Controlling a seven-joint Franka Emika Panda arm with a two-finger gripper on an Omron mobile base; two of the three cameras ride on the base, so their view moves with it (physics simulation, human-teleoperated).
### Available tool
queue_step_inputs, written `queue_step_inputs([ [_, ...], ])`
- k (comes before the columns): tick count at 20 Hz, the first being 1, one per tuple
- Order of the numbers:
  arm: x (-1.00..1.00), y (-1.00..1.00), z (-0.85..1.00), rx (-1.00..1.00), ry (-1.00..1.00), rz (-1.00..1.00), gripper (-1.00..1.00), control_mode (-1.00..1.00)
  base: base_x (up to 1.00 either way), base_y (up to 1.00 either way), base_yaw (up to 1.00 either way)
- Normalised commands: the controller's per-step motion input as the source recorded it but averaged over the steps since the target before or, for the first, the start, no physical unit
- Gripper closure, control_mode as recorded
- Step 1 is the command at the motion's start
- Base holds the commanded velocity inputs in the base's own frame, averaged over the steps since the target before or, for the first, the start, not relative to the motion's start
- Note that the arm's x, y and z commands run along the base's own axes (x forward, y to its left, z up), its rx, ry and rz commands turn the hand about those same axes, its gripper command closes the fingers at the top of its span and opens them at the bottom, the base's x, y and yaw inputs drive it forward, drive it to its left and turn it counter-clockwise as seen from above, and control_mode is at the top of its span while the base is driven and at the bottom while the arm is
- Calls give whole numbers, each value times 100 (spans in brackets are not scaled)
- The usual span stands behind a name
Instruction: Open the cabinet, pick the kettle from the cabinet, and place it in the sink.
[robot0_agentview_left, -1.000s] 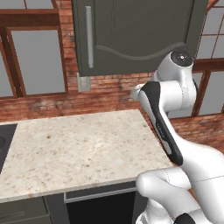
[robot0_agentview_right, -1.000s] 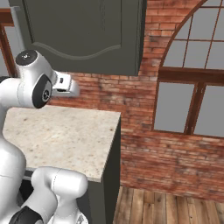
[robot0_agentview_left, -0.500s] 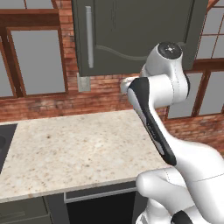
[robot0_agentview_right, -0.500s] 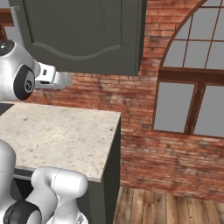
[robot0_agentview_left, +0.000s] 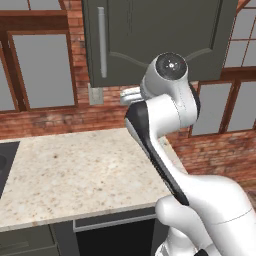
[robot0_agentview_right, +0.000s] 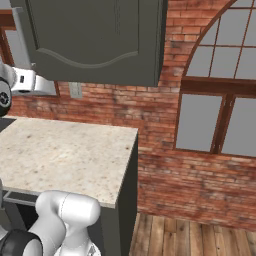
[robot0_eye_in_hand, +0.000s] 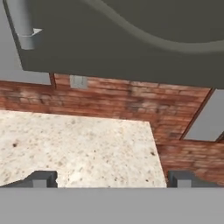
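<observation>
Since the earlier frame the arm has been swung left and the gripper raised, jaws wide and empty, toward the handle at eleven o'clock, because the cabinet is shut (kettle presumably inside).

wall: red brick | windows: arched | counter: speckled stone | floor: wood

No readable text, label, brand or number appears on anything here.
</observation>
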Motion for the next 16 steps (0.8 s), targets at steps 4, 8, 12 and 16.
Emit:
queue_step_inputs([
  [4,-4,40,7,-4,-18,0,-100,-100,0,0,0],
  [8,1,34,5,-7,-19,0,-100,-100,0,0,0],
  [12,8,27,9,-2,-9,0,-100,-100,0,0,0],
  [16,16,28,17,0,-2,0,-100,-100,0,0,0],
])
